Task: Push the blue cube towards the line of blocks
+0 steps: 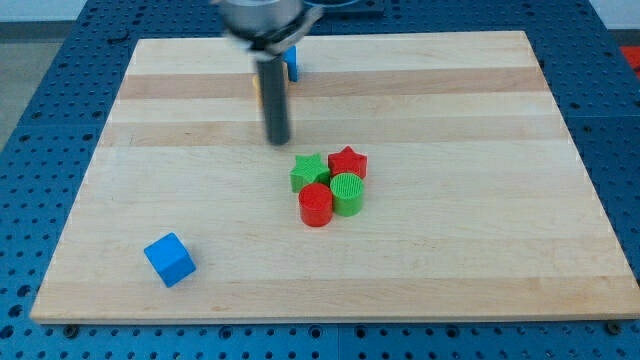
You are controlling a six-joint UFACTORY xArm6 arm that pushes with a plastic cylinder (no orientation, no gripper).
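Note:
The blue cube (pixel 169 259) sits near the view's bottom left of the wooden board (pixel 450 260). A cluster of blocks lies right of centre: a green star (pixel 309 171), a red star (pixel 347 161), a red cylinder (pixel 315 205) and a green cylinder (pixel 347 193), touching one another. My rod comes down from the view's top and my tip (pixel 277 142) is moving low over the board just up and left of the green star, far from the blue cube.
Behind the rod near the view's top, part of another blue block (pixel 292 64) and an orange or yellow sliver (pixel 257 85) show; their shapes are hidden. The board lies on a blue perforated table (pixel 30 110).

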